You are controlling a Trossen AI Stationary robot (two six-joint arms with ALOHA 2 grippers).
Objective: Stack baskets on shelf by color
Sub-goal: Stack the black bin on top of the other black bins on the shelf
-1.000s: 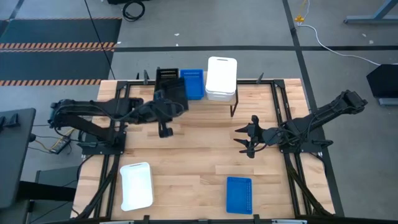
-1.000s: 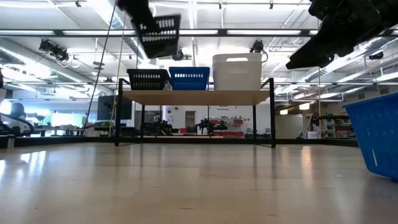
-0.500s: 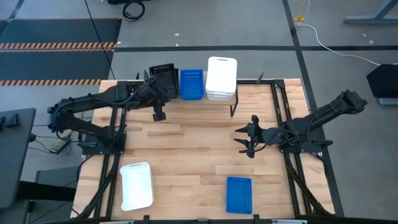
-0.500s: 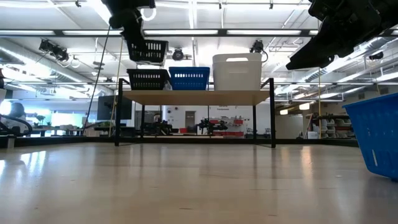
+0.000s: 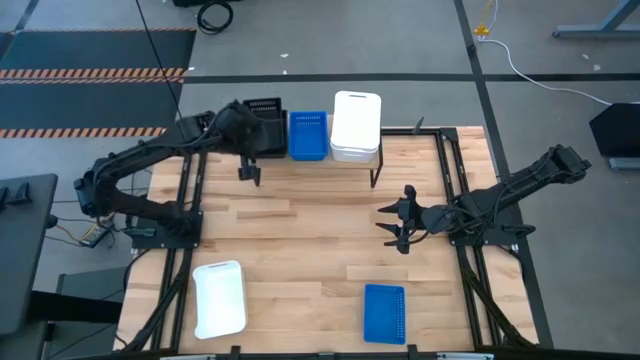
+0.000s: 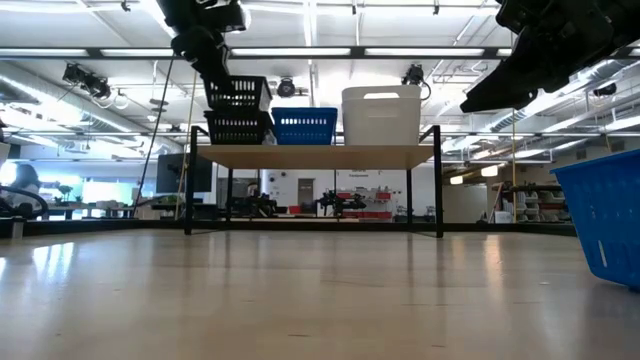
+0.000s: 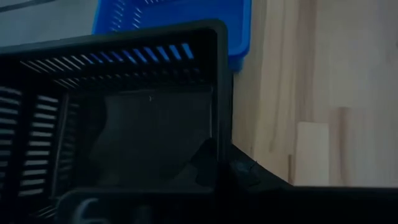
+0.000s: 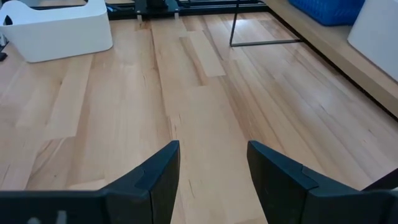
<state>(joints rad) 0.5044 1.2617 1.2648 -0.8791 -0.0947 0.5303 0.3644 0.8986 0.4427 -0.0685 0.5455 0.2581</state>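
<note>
My left gripper [image 5: 247, 140] is shut on a black basket [image 6: 238, 93], held level right over a second black basket [image 6: 238, 127] that stands on the left end of the shelf [image 6: 315, 156]. Whether the two black baskets touch I cannot tell. A blue basket [image 5: 308, 135] and a white basket [image 5: 356, 125] stand beside them on the shelf. My right gripper [image 5: 400, 222] hangs open and empty over the table's right middle; it also shows in the right wrist view [image 8: 211, 162]. My left gripper holds the black basket by its near end wall [image 7: 217, 134], close to the left corner, with one finger inside [image 7: 208, 163] and one outside [image 7: 244, 171]. The fingers come from the table's left, slanting down. The basket is about level, its open side up.
A white basket [image 5: 219, 298] lies on the table near the front left, and a blue basket [image 5: 385, 312] near the front right, which shows large in the low view [image 6: 605, 225]. Bare wood lies between them and the shelf.
My left gripper has carried the black basket toward the table's far edge and a little left, then down. The basket was high and tilted in front of the shelf; it now sits level just over the black basket on the shelf.
</note>
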